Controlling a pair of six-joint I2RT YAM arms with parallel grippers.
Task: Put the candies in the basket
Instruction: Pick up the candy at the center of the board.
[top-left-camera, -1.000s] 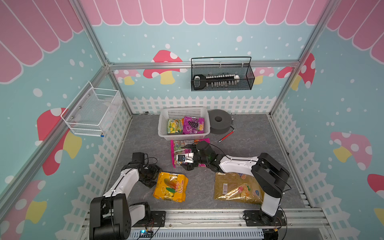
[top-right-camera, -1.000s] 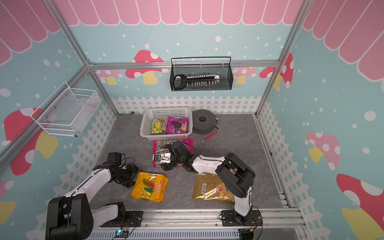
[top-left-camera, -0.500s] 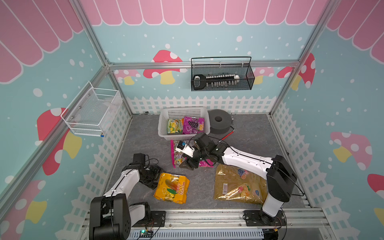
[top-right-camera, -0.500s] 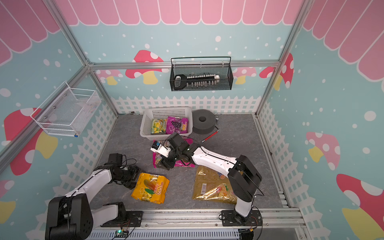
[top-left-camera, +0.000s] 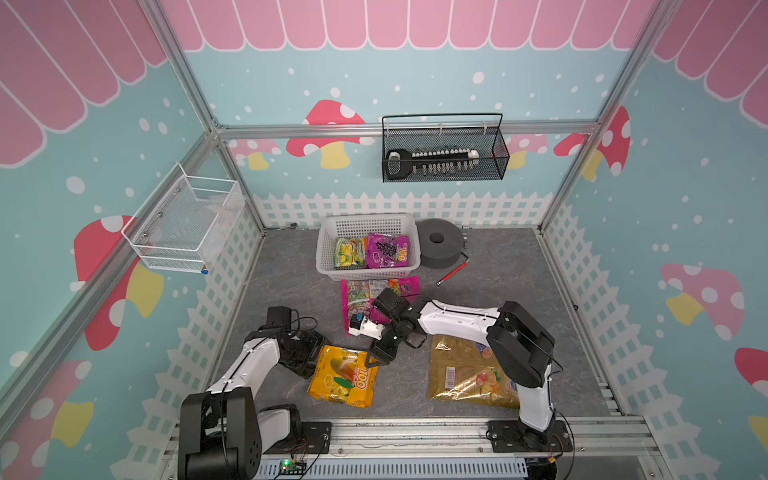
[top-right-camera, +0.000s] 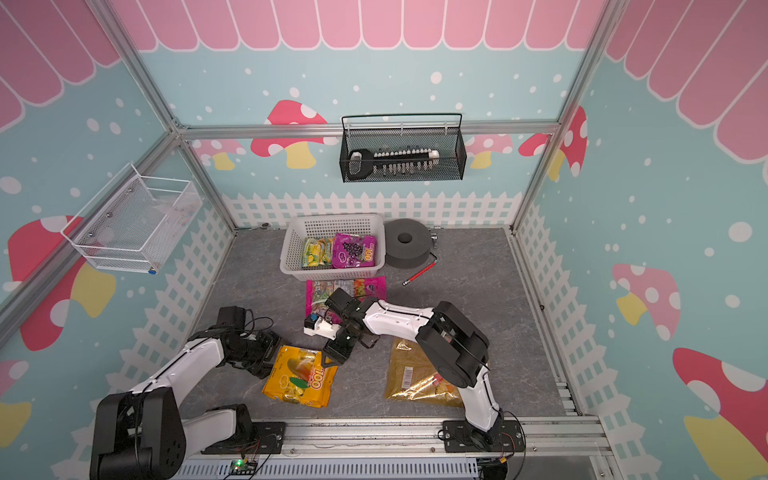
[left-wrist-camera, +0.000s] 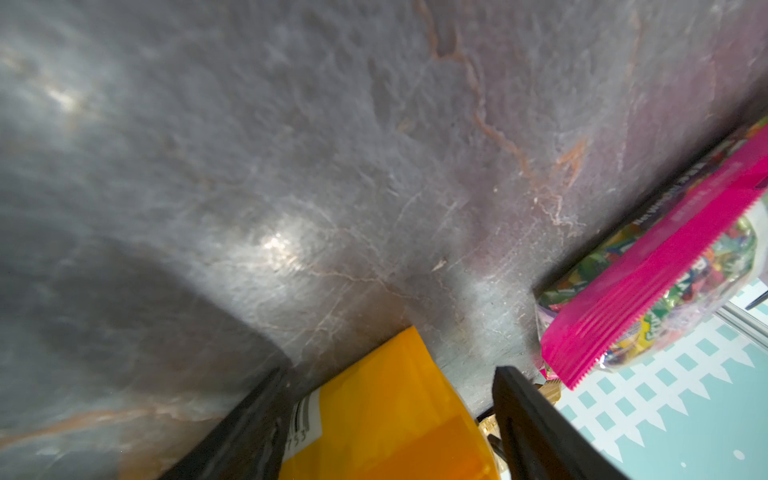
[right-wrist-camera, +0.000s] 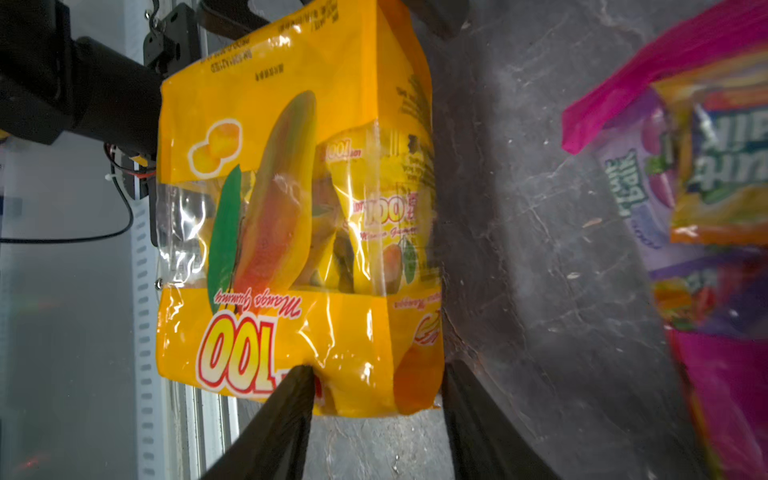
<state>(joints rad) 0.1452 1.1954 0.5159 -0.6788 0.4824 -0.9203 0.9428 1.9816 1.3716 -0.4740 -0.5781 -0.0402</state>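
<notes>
Right gripper (right-wrist-camera: 376, 370), jaws apart, has been moved from the magenta candy bag (top-left-camera: 357, 295) to the mango "100" bag (top-left-camera: 345, 380) at its 2 o'clock (left gripper (left-wrist-camera: 390, 370) also spread there), judged next for the basket (top-left-camera: 365, 218).

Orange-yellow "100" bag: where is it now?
In both top views the orange-yellow "100" bag lies on the floor, left of centre, near the front rail, between the left end effector and right end effector.

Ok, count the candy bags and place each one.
5. Green-yellow bag and purple bag lie in the white basket; magenta bag on the floor just before it; orange bag front left; gold bag front right. The basket could hide more.
</notes>
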